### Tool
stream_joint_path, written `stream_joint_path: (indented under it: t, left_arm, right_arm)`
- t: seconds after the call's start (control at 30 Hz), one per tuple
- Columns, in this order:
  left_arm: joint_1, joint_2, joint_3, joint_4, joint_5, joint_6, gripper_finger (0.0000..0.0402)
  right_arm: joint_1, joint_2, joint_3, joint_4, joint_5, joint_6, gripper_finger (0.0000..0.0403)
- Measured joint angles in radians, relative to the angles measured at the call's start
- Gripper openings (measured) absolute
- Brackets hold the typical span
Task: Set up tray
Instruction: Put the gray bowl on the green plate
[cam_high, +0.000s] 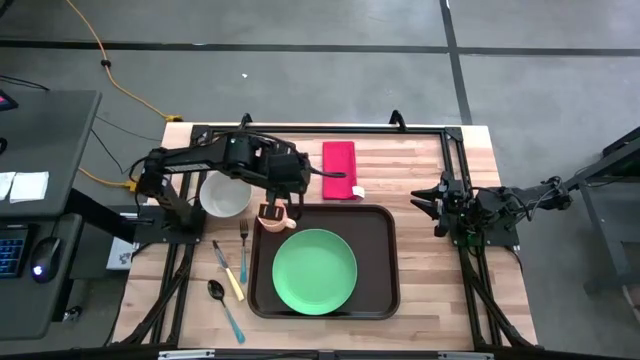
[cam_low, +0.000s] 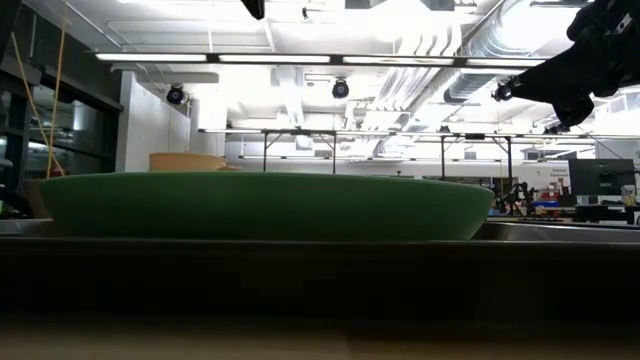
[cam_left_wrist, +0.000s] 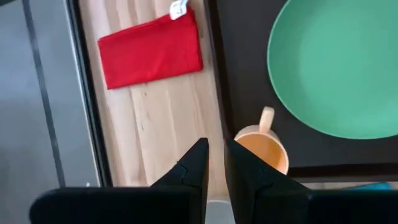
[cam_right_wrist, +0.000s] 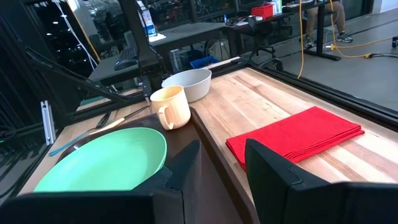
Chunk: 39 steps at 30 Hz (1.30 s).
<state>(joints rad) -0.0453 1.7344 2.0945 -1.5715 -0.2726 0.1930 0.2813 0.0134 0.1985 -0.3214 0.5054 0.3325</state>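
Far left sits the bowl (cam_high: 224, 194). The left gripper (cam_high: 285, 200) hovers above the cup (cam_high: 273, 220), jaws narrow and empty. Mid-table, the tray (cam_high: 384, 262) carries cup and plate (cam_high: 314, 271); it looks stiff, light and slick, best gripped by its rim. The wrist view shows the empty jaws. The right gripper (cam_right_wrist: 222, 163) waits, parted, empty.

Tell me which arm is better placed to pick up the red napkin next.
Left, probably: the left pincer hangs close by the red napkin, above the cup, while the right pincer waits farther off at the table's side.
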Motion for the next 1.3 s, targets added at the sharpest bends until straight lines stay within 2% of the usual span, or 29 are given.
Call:
stream_joint_path:
  t: [0.2, 0.53, 0.87, 1.3]
  left_arm:
    - [0.025, -0.105, -0.101, 0.0, 0.018, -0.054, 0.0081]
    - [0.045, -0.311, -0.451, 0.023, 0.04, -0.214, 0.0081]
    - [0.046, -0.498, -0.773, 0.14, 0.119, -0.374, 0.0081]
    - [0.046, -0.649, -1.05, 0.183, 0.218, -0.517, 0.0081]
  right_arm:
    - [0.0, 0.0, 0.0, 0.003, 0.0, 0.003, 0.0103]
    - [0.0, 0.0, 0.0, 0.012, 0.002, 0.004, 0.0103]
    - [0.0, 0.0, 0.0, 0.026, 0.004, 0.004, 0.0103]
    - [0.0, 0.0, 0.0, 0.049, 0.004, 0.004, 0.0103]
